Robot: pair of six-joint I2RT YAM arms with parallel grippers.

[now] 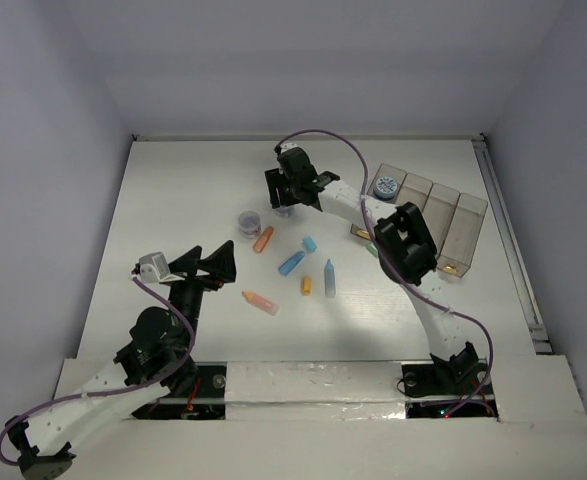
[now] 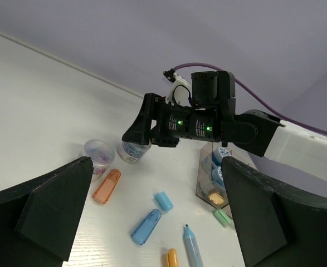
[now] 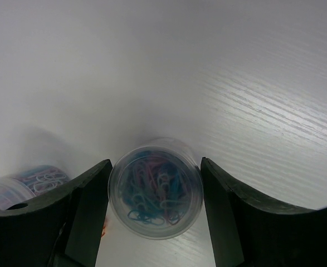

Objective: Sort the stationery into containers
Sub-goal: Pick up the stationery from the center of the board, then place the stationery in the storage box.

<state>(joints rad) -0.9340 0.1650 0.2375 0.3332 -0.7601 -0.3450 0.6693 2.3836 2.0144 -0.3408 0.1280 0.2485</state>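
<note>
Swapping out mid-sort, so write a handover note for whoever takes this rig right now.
Left gripper: open, empty, near the loose sticks.
Right gripper: fingers flank a paper-clip tub on the table; grip unclear.
Done: a blue-topped tub sits in the organiser box.
Left: a second tub, orange sticks, blue sticks and a green piece beside the box.
</note>
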